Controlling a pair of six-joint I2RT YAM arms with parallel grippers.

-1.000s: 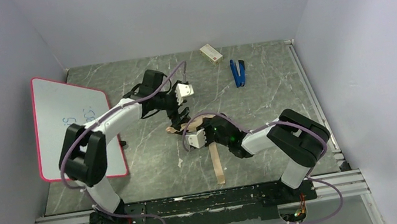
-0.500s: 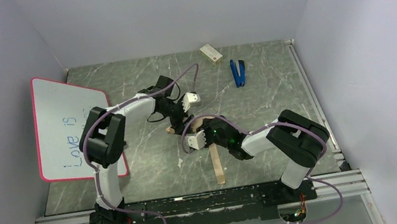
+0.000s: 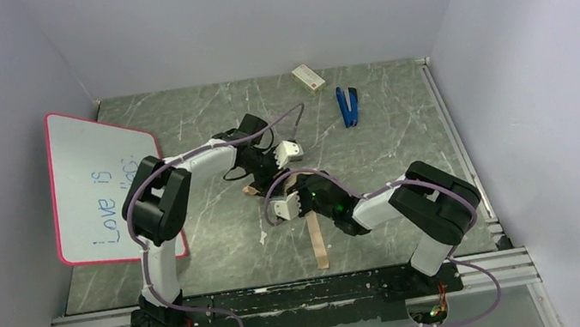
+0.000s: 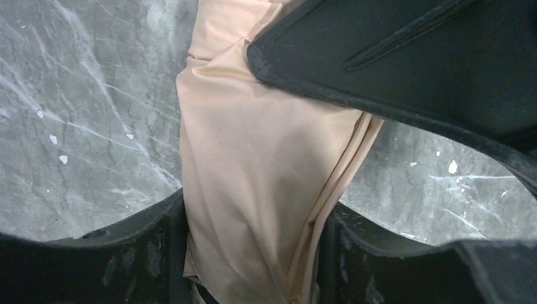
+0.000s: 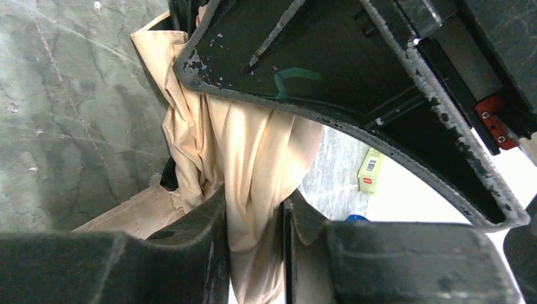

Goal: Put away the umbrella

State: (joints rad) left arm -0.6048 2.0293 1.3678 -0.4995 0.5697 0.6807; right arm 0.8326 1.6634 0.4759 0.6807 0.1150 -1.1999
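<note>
Left end effector: tan fabric of the umbrella runs between its fingers. The right end effector presses a fold into the cloth and the left fingers flank it on both sides. Cannot tell whether the pinch is firm or just contact.

Right end effector: clenched on a bunched fold of the same fabric. The cloth is squeezed in the narrow slot between its fingers and spills out above and below.

Top view: the two end effectors meet mid-table, left just beyond right, nearly touching. The umbrella lies under and between them, mostly hidden. A tan edge shows just left of the right end effector. The strap lies flat on the table and runs from the right end effector toward the arm bases.

Well left of the left end effector: a whiteboard with a red rim and blue writing. Far beyond both, near the back wall: a small box and, just right of it, a blue tool.
</note>
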